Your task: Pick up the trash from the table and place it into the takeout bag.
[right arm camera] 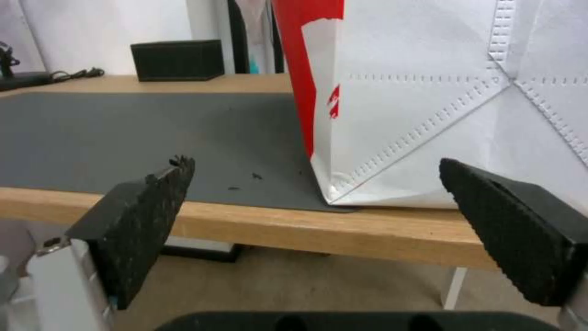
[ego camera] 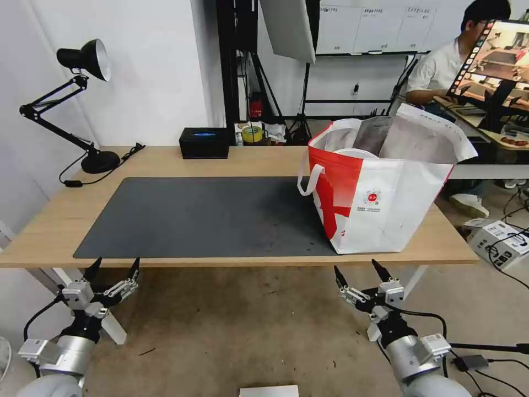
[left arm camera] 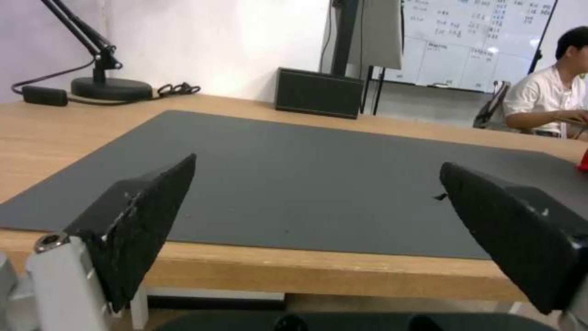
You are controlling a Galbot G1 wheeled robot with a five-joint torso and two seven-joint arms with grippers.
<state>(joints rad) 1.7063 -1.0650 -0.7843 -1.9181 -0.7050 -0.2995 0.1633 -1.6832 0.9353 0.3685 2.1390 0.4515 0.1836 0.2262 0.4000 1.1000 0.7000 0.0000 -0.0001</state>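
Seen on the tabletop (ego camera: 165,160): a dark grey mat (ego camera: 204,215) over the middle, reaching close to the near edge. At the right end, standing upright on the near right part of the tabletop, the white-and-red takeout bag (ego camera: 380,204), its base partly on the right edge of the mat and just beside the near edge of the tabletop. Mouth of the bag open, silver lining visible, with the rim of a white round bowl (ego camera: 355,153) showing inside; the rest of the trash cannot be told from here. A white loop handle (ego camera: 308,179) hanging on the bag's left side, and a small round red logo (ego camera: 373,197) on its front. At the far left corner, a black desk lamp (ego camera: 82,99) with its cable; near the middle of the far edge, a black rectangular box (ego camera: 204,143). Left tool (ego camera: 113,269) held in front of the near edge, a little above tabletop height, toward the left end, fingers spread wide apart and gripping nothing. Right tool (ego camera: 358,271) held likewise in front of the near edge, just in front of the bag, fingers also wide apart and gripping nothing. In the right wrist view, a few small dark specks (right arm camera: 245,181) on the mat beside the bag's near corner.
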